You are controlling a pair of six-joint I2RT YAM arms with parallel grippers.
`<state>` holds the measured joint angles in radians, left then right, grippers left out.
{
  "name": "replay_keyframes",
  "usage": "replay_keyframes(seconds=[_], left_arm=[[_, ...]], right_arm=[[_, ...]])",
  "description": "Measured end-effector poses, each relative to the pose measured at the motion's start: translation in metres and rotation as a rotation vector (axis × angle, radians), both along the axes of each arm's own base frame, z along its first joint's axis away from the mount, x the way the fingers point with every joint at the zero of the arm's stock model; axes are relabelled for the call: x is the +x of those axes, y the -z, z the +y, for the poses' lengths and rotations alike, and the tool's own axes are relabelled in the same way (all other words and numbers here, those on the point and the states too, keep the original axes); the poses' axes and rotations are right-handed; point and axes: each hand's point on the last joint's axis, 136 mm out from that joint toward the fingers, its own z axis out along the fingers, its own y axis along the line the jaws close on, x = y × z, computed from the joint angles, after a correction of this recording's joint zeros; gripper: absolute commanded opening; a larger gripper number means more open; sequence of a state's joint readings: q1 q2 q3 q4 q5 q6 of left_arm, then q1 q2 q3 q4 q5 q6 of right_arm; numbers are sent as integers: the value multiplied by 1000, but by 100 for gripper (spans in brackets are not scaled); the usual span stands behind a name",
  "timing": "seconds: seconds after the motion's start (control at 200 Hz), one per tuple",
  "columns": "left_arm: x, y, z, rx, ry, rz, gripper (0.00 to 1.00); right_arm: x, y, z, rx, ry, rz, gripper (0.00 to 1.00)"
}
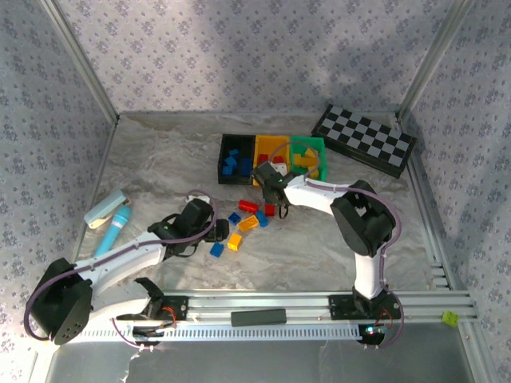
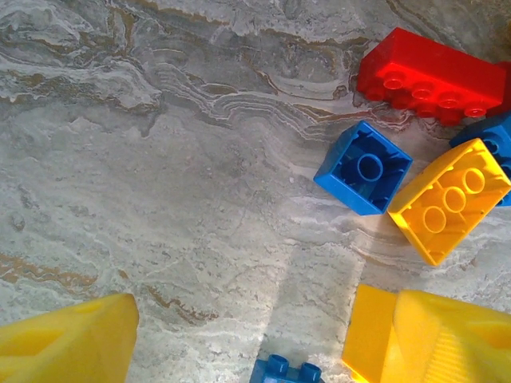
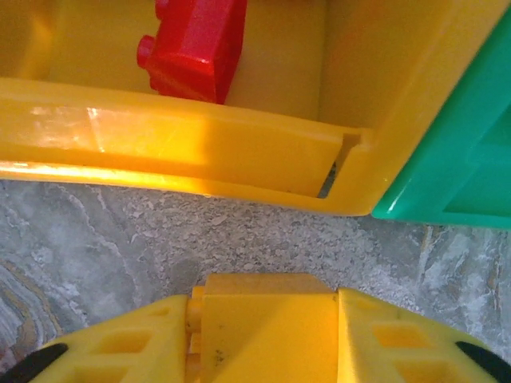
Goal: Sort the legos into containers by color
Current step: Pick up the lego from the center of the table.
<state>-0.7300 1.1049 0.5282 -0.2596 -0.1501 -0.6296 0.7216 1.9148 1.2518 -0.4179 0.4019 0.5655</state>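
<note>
The containers stand in a row at the back: a black bin [image 1: 235, 159] with blue legos, a yellow-orange bin [image 1: 271, 153] with red ones, and a green bin [image 1: 308, 155] with yellow ones. My right gripper [image 1: 270, 191] hovers just in front of the yellow-orange bin [image 3: 200, 144], closing on a yellow lego [image 3: 267, 327]. A red lego [image 3: 196, 44] lies inside that bin, with the green bin [image 3: 455, 152] to its right. My left gripper [image 2: 247, 343] is open low over the loose legos. A blue lego [image 2: 286, 371] sits between its fingers. Ahead of it lie a red [image 2: 431, 76], a blue [image 2: 363, 167] and a yellow lego [image 2: 449, 199].
Several loose legos [image 1: 248, 223] are scattered mid-table. A checkerboard [image 1: 363, 140] lies at the back right. A light blue object [image 1: 114, 229] and a pale grey object [image 1: 106, 209] lie at the left. Patterned walls enclose the marble table.
</note>
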Motion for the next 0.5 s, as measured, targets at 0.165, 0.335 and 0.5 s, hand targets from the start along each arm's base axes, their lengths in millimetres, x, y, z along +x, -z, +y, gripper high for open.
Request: replay_keyframes(seconds=[0.165, 0.335, 0.5], left_arm=[[-1, 4, 2, 6, 1, 0, 83], [-2, 8, 5, 11, 2, 8, 83], [-7, 13, 2, -8, 21, 26, 83]], right_arm=[[-7, -3, -7, -10, 0, 6, 33], [-6, -36, -16, -1, -5, -37, 34], [28, -94, -42, 53, 45, -140, 35]])
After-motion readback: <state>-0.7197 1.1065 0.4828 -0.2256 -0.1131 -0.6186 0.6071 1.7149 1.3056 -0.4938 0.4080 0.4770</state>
